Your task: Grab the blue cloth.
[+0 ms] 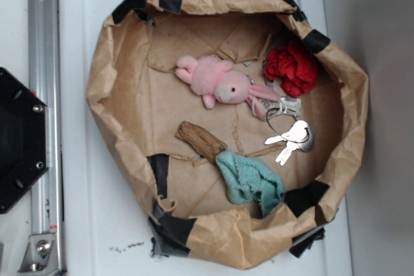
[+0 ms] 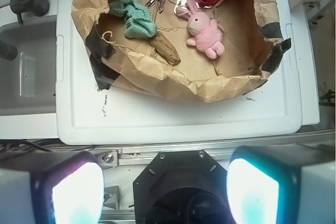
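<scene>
The blue cloth [image 1: 249, 182] is a crumpled teal rag lying inside a brown paper basin [image 1: 123, 105], near its lower right wall. In the wrist view the blue cloth [image 2: 135, 18] lies at the upper left, far from the camera. My gripper [image 2: 165, 192] is open and empty, its two pads [image 2: 77, 195] wide apart at the bottom of the wrist view, above the black robot base [image 2: 181, 187]. The gripper is well away from the basin and does not show in the exterior view.
In the basin also lie a pink plush bunny [image 1: 217, 82], a red cloth [image 1: 292, 67], a brown wooden piece [image 1: 199, 140] touching the blue cloth, and keys on a ring [image 1: 291, 135]. The basin sits on a white lid [image 2: 178, 114]. A metal rail [image 1: 42, 95] runs at the left.
</scene>
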Available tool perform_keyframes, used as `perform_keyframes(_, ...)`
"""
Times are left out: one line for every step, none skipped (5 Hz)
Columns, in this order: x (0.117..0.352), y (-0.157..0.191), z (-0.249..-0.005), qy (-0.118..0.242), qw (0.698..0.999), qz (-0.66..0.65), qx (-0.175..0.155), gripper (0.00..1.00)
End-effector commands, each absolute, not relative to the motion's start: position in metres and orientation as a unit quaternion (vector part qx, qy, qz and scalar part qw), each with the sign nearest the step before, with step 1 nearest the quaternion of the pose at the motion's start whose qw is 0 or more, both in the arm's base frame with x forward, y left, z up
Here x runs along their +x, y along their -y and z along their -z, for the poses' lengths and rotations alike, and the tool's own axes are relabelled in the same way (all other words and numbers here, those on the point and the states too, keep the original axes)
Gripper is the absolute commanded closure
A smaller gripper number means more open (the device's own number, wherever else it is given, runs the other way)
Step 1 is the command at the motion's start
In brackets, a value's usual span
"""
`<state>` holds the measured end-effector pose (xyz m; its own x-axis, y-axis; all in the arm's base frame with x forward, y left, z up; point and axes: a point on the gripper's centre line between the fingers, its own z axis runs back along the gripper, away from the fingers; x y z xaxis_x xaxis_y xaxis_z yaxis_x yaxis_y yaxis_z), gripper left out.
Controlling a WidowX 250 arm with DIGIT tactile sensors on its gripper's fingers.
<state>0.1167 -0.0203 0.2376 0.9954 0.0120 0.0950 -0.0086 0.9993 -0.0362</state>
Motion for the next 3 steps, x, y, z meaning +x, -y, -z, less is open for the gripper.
perform_keyframes(0.117,0.020,-0.238,0.048,0.999,-0.005,-0.018,0.00)
perform_keyframes(0.162,0.013,-0.215,0.067,0.998,-0.003,-0.002,0.00)
perform_keyframes(0.205,-0.002,-0.191,0.063,0.998,-0.002,0.017,0.00)
